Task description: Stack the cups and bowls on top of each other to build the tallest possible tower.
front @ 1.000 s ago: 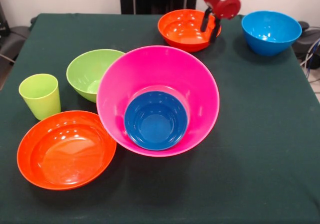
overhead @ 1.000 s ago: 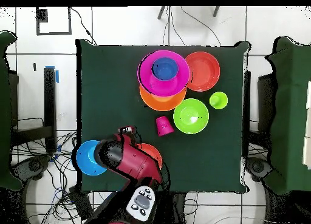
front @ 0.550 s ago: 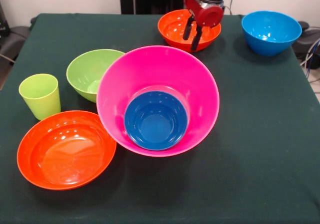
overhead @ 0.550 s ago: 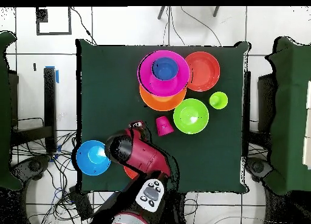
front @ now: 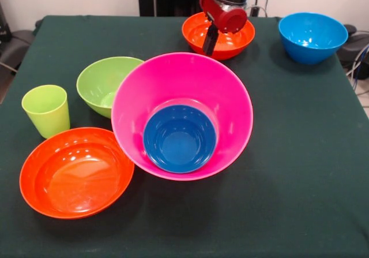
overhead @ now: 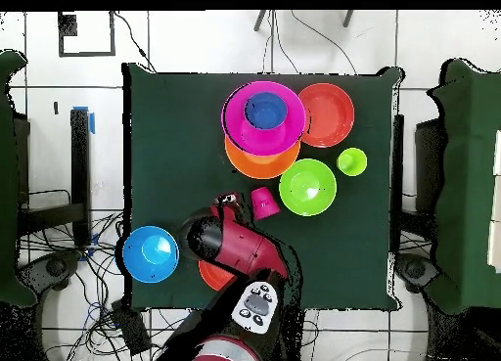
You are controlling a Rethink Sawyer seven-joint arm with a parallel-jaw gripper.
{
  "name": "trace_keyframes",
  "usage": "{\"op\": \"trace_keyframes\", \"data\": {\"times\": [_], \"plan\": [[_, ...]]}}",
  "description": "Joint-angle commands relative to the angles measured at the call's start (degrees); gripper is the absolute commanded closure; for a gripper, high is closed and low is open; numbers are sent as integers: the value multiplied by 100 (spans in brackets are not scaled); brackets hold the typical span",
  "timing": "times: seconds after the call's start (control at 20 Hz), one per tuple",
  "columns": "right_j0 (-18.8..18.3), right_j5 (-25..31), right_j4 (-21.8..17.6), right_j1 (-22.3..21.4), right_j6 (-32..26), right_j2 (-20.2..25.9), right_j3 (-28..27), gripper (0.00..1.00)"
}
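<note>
Pink bowl [front: 184, 90] — dark blue bowl [front: 179, 138] inside

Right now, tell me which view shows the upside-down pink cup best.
The overhead view. There the pink cup stands in the open beside the green bowl, with the gripper close by. In the front view the big pink bowl stands in front of that spot, and the cup does not show at all.

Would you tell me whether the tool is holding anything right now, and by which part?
Nothing is held: the tool hangs empty over bare table beside the pink cup.
</note>
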Motion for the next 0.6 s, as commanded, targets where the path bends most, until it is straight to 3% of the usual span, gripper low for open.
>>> {"op": "trace_keyframes", "data": {"times": [0.05,0.2,0.25,0.5,0.6], "plan": [[-277,255,-580,1,-228,713,-371,100],[-346,364,-703,-13,-254,776,-401,100],[-432,352,-819,-41,-232,872,-380,0],[-535,303,-901,-72,-197,1017,-343,0],[-745,325,-1016,-162,-274,1273,-247,0]]}}
